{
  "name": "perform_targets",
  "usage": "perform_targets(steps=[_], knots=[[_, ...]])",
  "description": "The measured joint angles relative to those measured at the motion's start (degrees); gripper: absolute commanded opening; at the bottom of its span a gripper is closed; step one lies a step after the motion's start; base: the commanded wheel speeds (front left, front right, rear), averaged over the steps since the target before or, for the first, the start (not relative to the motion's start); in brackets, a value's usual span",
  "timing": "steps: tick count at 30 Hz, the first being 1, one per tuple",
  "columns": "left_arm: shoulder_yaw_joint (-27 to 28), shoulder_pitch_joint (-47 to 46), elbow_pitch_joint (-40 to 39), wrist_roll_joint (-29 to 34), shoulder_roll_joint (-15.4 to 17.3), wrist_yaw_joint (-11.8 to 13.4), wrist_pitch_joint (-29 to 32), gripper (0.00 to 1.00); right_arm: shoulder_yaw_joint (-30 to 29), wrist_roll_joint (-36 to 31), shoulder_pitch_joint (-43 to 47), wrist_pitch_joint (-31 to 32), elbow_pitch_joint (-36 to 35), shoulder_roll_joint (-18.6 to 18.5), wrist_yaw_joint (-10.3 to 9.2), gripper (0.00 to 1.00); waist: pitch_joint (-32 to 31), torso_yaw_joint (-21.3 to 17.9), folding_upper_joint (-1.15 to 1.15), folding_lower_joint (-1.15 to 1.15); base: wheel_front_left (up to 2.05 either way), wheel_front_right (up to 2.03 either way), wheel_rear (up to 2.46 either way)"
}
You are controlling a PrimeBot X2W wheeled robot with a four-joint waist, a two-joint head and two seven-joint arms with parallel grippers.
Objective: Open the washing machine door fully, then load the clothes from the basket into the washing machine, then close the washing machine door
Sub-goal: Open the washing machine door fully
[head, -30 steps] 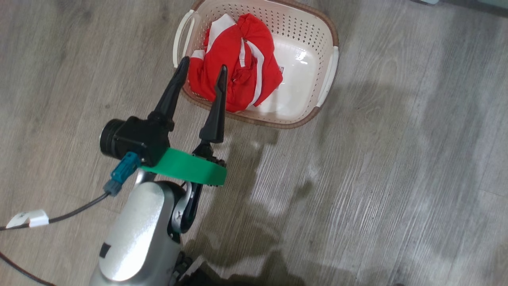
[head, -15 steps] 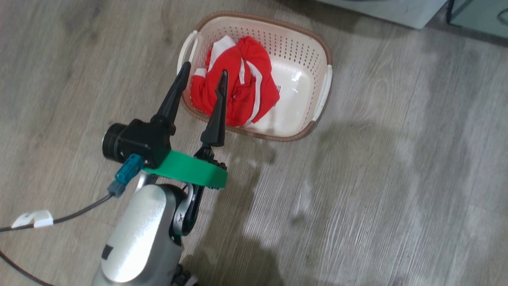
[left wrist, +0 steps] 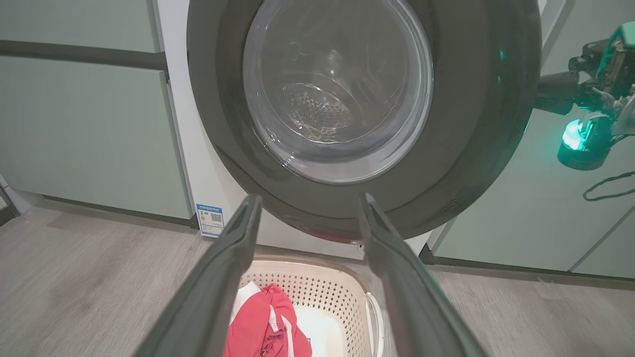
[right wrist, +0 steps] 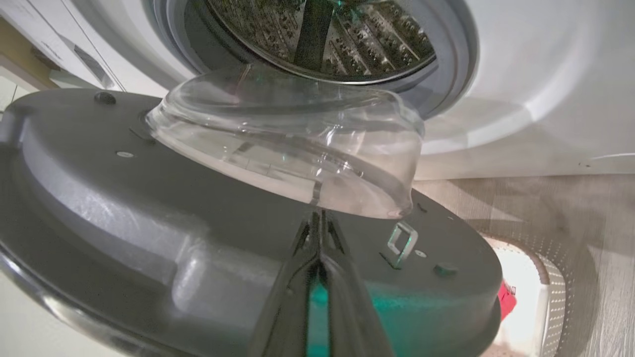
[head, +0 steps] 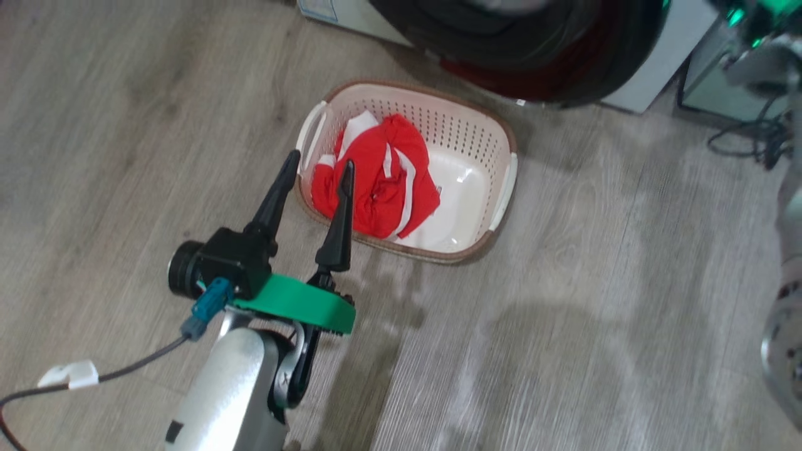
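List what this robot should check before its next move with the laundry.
1. Door fully open: not ok. The door stands only partway out from the washer.
2. Right gripper at the door: ok. It is shut, with its tips at the door's inner side below the glass; cannot tell if they touch.
3. Left gripper free: ok. It is open and empty.
4. Clothes ready: ok. They lie in the basket.
5. Drum empty: cannot tell, only part shows.
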Motion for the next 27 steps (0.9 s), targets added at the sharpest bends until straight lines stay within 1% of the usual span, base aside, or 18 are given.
perform_targets(steps=[8,15,21,27], knots=[[0.25,3.42,0.45,0.24,0.03,0.02,0.01,1.0,0.92,3.79,7.62,2.04,-3.18,2.33,0.0,0.0,-4.49,0.95,0.0,0.0,0.0,0.0,0.0],[1.43,5.83,0.63,0.76,0.07,0.02,0.0,1.0,2.52,6.48,11.99,3.22,-6.26,4.12,0.0,0.0,-7.66,2.08,0.0,0.0,0.0,0.0,0.0],[2.22,7.42,0.85,0.77,0.16,0.01,0.01,1.0,5.05,7.94,14.98,3.27,-7.17,5.54,0.0,0.0,-9.63,3.05,0.0,0.0,0.0,0.0,0.0],[3.08,7.55,1.21,1.29,0.18,-0.07,0.01,1.0,8.73,9.85,17.19,3.27,-7.8,5.91,0.0,0.0,-11.3,4.47,0.0,0.0,0.0,0.0,0.0]])
